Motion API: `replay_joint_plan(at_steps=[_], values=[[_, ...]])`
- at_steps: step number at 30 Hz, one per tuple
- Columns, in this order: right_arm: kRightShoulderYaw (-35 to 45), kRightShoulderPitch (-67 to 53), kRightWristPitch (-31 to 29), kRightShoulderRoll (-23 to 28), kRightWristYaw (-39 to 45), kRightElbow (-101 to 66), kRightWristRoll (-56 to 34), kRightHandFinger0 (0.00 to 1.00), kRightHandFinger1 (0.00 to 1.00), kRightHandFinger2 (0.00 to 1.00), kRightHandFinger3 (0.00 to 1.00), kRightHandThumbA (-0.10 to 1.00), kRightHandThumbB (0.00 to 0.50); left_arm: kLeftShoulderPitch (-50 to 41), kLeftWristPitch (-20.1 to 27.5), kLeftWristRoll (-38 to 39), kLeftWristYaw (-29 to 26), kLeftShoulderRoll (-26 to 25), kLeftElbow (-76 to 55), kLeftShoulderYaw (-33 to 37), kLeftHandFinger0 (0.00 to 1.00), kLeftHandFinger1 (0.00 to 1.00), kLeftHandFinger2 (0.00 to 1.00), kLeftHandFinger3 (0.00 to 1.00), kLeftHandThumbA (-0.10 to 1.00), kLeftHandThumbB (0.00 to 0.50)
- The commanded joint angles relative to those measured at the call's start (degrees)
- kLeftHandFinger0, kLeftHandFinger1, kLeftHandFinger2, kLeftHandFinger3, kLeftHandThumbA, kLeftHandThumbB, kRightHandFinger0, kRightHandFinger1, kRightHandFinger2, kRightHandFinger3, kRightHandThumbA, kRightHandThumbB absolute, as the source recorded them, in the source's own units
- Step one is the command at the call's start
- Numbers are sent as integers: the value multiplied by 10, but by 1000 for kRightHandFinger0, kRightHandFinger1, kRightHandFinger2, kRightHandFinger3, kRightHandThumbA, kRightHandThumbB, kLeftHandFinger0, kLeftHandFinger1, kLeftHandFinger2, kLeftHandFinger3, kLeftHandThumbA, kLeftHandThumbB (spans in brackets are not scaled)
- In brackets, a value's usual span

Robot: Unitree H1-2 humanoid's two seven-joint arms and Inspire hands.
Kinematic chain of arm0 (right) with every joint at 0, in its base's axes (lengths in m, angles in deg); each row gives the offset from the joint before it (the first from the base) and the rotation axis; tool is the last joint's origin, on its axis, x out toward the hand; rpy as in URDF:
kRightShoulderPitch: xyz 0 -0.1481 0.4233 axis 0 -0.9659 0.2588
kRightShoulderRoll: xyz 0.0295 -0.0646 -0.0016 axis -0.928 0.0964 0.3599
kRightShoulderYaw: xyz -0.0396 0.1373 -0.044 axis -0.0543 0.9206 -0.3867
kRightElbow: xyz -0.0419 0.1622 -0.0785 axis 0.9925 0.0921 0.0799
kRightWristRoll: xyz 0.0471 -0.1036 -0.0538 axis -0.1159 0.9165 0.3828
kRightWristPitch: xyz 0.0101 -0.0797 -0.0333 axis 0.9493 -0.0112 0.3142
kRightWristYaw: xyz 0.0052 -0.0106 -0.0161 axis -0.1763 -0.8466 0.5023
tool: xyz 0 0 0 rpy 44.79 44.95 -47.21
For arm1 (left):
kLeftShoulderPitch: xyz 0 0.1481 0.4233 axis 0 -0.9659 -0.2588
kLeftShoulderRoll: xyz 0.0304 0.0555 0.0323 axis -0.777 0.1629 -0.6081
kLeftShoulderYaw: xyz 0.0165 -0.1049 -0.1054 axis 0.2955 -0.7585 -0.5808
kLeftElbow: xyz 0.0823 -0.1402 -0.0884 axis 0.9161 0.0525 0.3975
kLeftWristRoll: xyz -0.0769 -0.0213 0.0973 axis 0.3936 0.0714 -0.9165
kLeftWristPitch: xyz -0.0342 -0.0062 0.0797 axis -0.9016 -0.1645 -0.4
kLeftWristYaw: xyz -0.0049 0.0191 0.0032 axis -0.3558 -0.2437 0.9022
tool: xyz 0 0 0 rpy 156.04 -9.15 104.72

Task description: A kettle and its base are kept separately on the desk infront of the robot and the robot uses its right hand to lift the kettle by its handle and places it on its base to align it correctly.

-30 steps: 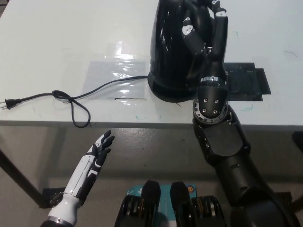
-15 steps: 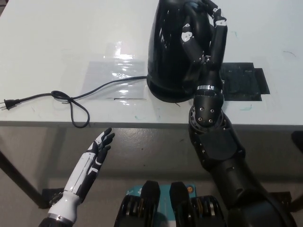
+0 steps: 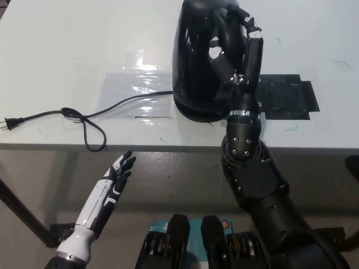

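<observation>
A glossy black kettle (image 3: 193, 56) is being set on its round black base (image 3: 188, 111) at the middle of the white desk (image 3: 67, 45). My black right hand (image 3: 233, 53) comes up from the bottom right and is shut on the kettle's handle at the kettle's right side; the handle itself is mostly hidden by the fingers. The base's black cord (image 3: 84, 120) runs left across the desk to a plug (image 3: 8, 123) near the front edge. Open and idle, my white left hand (image 3: 112, 185) hangs below the desk's front edge at the lower left.
A black taped patch (image 3: 289, 98) lies on the desk just right of the kettle. A clear shiny sheet (image 3: 134, 92) is stuck to the desk left of the base, under the cord. The desk's front edge runs across the picture's middle.
The right hand and the kettle have shifted slightly to the left, and the forearm has followed. The left hand has stayed put.
</observation>
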Motion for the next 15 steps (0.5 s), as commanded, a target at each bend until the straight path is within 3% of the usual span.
replay_joint_plan(at_steps=[1, 6, 15], values=[[-18, -19, 0, -8, 11, 9, 15, 0, 208, 680, 748, -100, 132, 14, 2, -1, 9, -11, -8, -3, 1000, 1000, 1000, 1000, 1000, 210], [-32, -34, -3, -9, 13, 17, 18, 0, 250, 739, 788, -100, 127, 13, 3, 1, 8, -10, -7, -3, 1000, 1000, 1000, 1000, 1000, 210], [-42, -33, -3, -1, -1, 28, 17, 0, 255, 732, 756, -100, 130, 17, 0, -3, 8, -12, -10, -3, 1000, 1000, 1000, 1000, 1000, 211]])
